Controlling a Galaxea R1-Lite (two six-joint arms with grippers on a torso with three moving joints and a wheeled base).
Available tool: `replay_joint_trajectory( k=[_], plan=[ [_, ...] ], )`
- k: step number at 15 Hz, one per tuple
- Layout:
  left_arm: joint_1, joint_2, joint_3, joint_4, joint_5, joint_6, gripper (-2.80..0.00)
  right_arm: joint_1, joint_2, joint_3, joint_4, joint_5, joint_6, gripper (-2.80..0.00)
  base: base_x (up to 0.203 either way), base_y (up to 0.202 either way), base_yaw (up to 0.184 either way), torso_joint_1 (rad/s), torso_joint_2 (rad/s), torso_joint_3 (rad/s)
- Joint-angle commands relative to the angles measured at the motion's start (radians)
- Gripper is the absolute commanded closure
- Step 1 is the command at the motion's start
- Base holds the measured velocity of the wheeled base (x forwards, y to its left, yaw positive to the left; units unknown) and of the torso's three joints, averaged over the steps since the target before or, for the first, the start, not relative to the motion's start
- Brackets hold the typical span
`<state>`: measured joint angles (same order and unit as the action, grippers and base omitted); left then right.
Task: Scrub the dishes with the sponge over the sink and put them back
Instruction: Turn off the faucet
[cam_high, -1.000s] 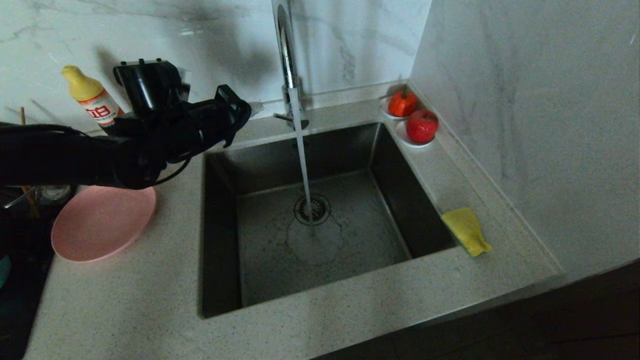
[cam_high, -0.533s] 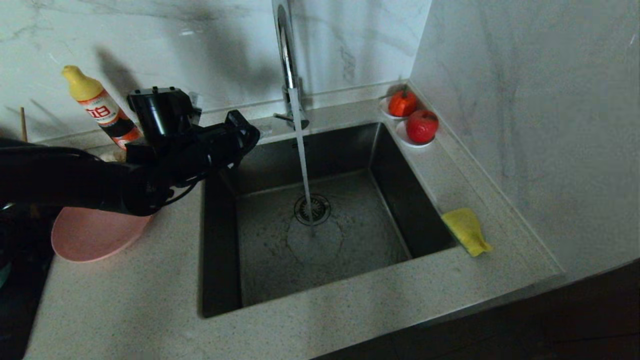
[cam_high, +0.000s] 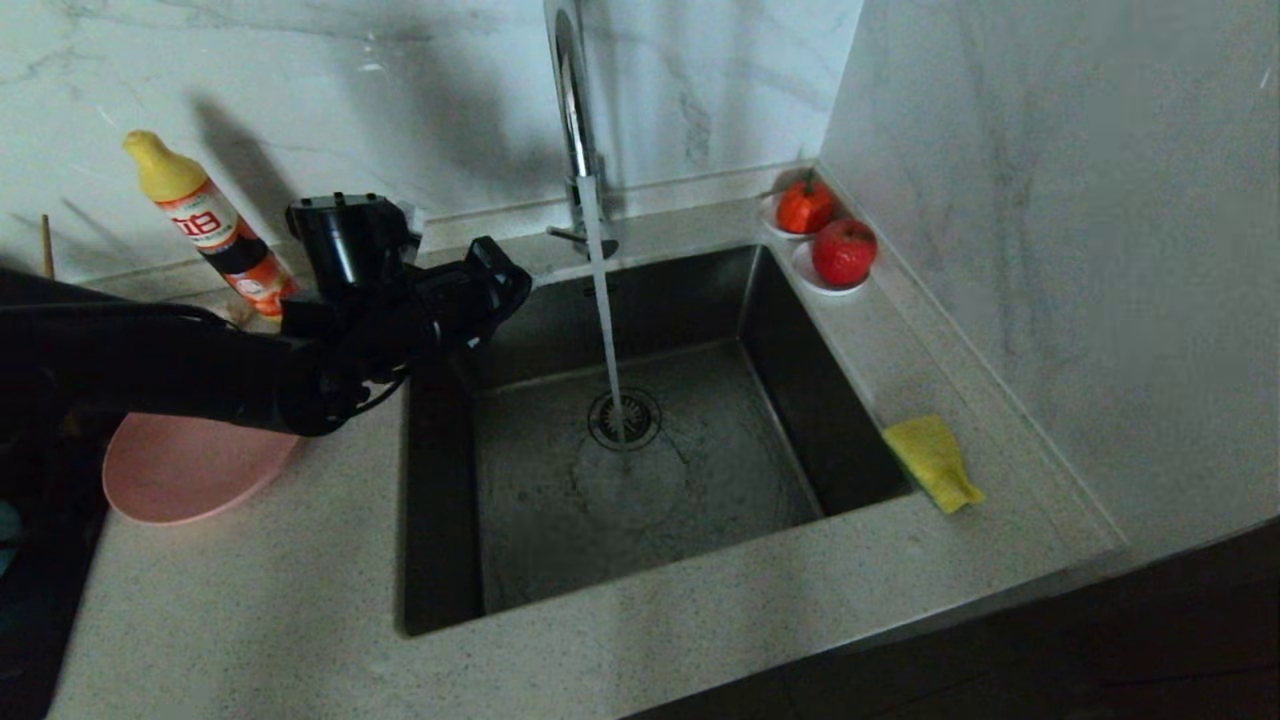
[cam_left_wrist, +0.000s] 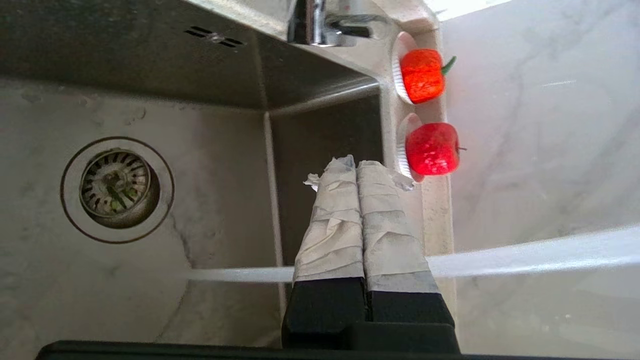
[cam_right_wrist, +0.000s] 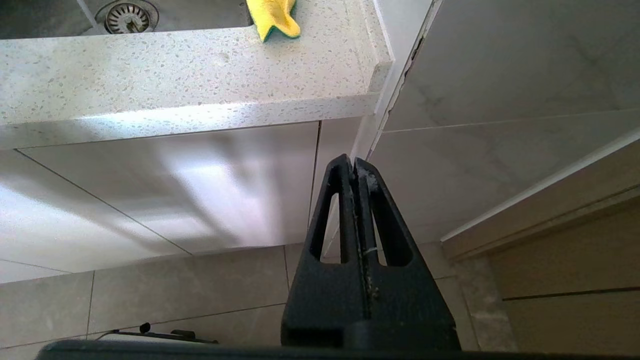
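Head view: tap (cam_high: 572, 110) running into sink (cam_high: 640, 440)
Left gripper (cam_left_wrist: 356, 162): jaws together, empty, over sink's back-left corner
Right gripper (cam_right_wrist: 355, 162): jaws together, parked in front of the counter (cam_right_wrist: 175, 70)
Plate (cam_high: 185, 465): counter left of sink, partly under left arm
Sponge (cam_high: 933, 462): on sink's right rim

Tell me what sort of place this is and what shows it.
Most likely a home kitchen counter. A dark steel sink is set into a speckled stone counter with a chrome tap running water, a yellow sponge lies on its rim, and a pink plate waits beside it.
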<state>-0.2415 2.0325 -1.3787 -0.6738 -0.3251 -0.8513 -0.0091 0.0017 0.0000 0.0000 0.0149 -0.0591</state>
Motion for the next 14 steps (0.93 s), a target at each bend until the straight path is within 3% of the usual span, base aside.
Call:
replay_joint_trajectory(
  k=[1, 14],
  plan=[
    [-0.001, 0.041, -0.048, -0.002, 0.000, -0.005, 0.00, 0.000, 0.001, 0.000, 0.000, 0.000, -0.002, 0.00, 0.000, 0.000, 0.000, 0.000, 0.00, 0.000],
    [0.001, 0.163, -0.281, 0.001, 0.006, -0.011, 0.00, 0.000, 0.001, 0.000, 0.000, 0.000, -0.002, 0.00, 0.000, 0.000, 0.000, 0.000, 0.00, 0.000]
  ],
)
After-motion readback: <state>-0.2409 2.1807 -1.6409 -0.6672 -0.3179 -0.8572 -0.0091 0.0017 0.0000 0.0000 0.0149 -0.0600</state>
